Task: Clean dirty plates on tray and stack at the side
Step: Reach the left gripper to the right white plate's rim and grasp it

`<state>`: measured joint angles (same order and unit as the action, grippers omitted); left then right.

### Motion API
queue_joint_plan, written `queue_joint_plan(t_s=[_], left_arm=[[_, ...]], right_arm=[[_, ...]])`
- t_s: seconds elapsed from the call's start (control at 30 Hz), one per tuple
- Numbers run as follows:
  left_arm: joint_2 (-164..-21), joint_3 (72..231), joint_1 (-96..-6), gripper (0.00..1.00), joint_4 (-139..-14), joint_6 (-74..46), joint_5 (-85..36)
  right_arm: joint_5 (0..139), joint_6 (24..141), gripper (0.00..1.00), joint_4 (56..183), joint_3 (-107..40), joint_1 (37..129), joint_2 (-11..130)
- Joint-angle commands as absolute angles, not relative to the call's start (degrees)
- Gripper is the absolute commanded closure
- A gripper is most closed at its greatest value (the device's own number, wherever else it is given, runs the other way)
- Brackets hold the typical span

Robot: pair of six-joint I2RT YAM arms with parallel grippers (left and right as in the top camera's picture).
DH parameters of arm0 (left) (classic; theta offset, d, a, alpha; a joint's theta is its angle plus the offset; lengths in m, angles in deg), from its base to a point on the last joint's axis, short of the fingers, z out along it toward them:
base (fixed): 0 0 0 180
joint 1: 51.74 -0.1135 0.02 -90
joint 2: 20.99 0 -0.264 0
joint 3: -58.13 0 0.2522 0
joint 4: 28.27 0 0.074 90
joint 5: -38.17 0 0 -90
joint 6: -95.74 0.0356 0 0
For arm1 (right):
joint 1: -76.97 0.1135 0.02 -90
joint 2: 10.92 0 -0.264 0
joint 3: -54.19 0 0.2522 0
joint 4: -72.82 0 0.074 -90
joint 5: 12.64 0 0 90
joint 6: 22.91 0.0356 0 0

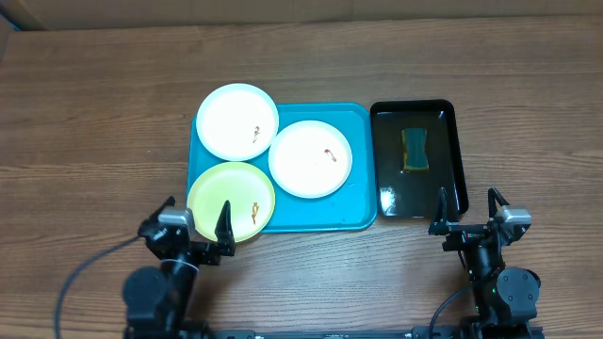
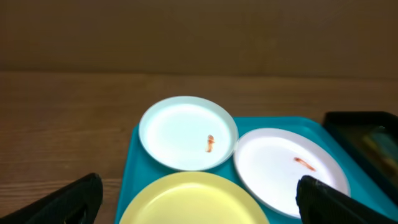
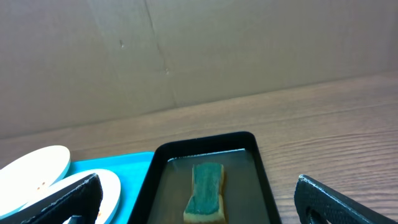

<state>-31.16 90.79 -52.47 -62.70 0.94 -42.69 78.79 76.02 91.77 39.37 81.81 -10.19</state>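
Three plates lie on the turquoise tray. One white plate overhangs the far left corner, a second white plate sits in the middle, and a pale yellow-green plate overhangs the near left corner. Each carries a small orange-brown smear. My left gripper stands open at the near rim of the yellow-green plate, holding nothing. My right gripper stands open and empty just before the near end of the black tray.
The glossy black tray right of the turquoise one holds shallow liquid and a yellow sponge with a green top. Brown wooden table surrounds both trays. A cardboard wall runs along the far side.
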Motion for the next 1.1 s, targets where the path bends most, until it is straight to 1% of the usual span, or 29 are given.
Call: queue_joint_plan(t_s=[0.0,0.17,0.23,0.3,0.43,0.57,0.6,0.63,0.7,0.73,0.77,0.8,0.83,0.93,1.0,1.03,1.07], left_arm=[[-41.4,103.3,-52.5,0.00,-66.2,-0.5,-36.3],[-64.4,126.6,-52.5,0.00,-85.4,-0.1,-27.1],[-77.8,141.0,-52.3,0.00,-101.0,1.1,-25.2],[-86.7,149.9,-52.3,0.00,-109.9,1.0,-25.2],[-101.2,161.1,-52.3,0.00,-120.4,1.1,-25.0],[-110.7,162.0,-51.9,0.00,-122.1,1.0,-22.6],[-112.7,162.0,-51.8,0.06,-121.9,1.1,-22.6],[-115.0,162.0,-51.2,0.27,-121.9,1.1,-22.9],[-118.0,161.9,-49.3,0.55,-121.7,1.0,-24.2],[-119.5,161.7,-47.9,0.59,-121.1,0.6,-25.5],[-120.7,161.5,-46.5,0.68,-120.1,-0.1,-26.8],[-121.8,161.2,-45.1,0.81,-118.8,-1.4,-28.3],[-123.0,161.0,-43.3,0.83,-117.2,-2.9,-30.1],[-126.5,161.0,-38.4,0.82,-113.2,-7.0,-35.8],[-128.4,161.0,-36.1,0.58,-111.0,-9.3,-39.8],[-129.5,161.0,-35.1,0.49,-110.1,-10.6,-41.8],[-130.2,161.0,-34.4,0.45,-109.4,-11.3,-43.3]], right_arm=[[78.5,75.6,0.00,91.4,40.0,81.4,-10.8],[78.5,75.6,0.00,91.4,40.0,81.4,-10.8],[78.5,75.6,0.00,91.4,40.0,81.4,-10.8],[78.5,75.6,0.00,91.4,40.0,81.4,-10.8],[78.5,75.6,0.00,91.4,40.0,81.4,-10.8],[78.5,75.6,0.00,91.4,40.0,81.4,-10.8],[78.5,75.6,0.00,91.4,40.0,81.4,-10.8],[78.5,75.6,0.00,91.4,40.0,81.4,-10.8],[78.5,75.6,0.00,91.4,40.0,81.4,-10.8],[78.5,75.6,0.00,91.4,40.0,81.4,-10.8],[78.5,75.6,0.00,91.4,40.0,81.4,-10.8],[78.5,75.6,0.00,91.4,40.0,81.4,-10.8],[78.5,75.6,0.00,91.4,40.0,81.4,-10.8],[78.5,75.6,0.00,91.4,40.0,81.4,-10.8],[78.5,75.6,0.00,91.4,40.0,81.4,-10.8],[78.5,75.6,0.00,91.4,40.0,81.4,-10.8],[78.5,75.6,0.00,91.4,40.0,81.4,-10.8]])
